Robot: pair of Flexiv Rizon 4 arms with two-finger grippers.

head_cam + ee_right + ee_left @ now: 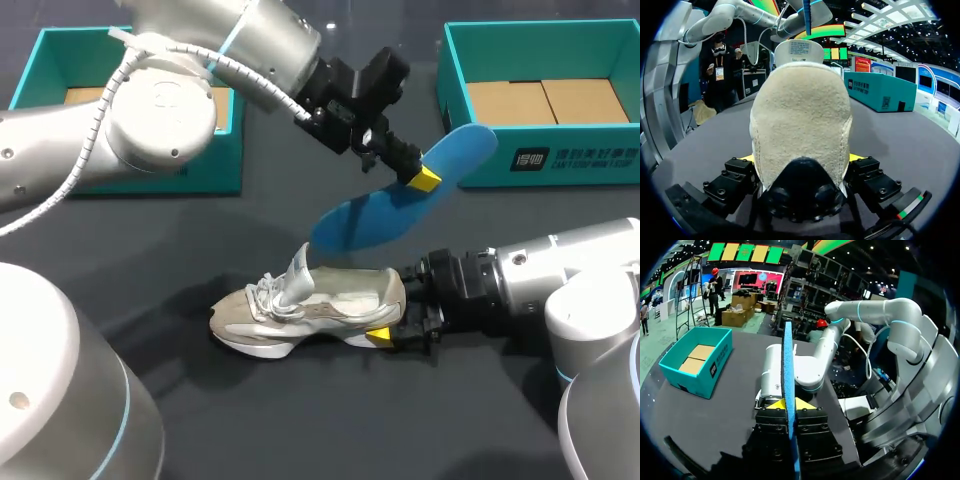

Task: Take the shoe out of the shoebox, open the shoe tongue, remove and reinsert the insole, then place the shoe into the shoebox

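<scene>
A beige-and-white shoe (310, 310) rests on its sole on the dark table, toe to the left, tongue pulled up. My right gripper (395, 312) is shut on its heel, one finger on each side. In the right wrist view the fuzzy heel (800, 130) fills the space between the fingers of my right gripper (801, 159). My left gripper (425, 178) hangs above and behind the shoe, shut on a blue insole (400, 205) near its heel end. Seen edge-on, the insole (788, 370) stands pinched in my left gripper (788, 404).
Two open teal shoeboxes stand at the back: one at the right (455, 110), close behind the insole, and one at the left (225, 140). The right-hand box (715, 357) also shows ahead of my left gripper.
</scene>
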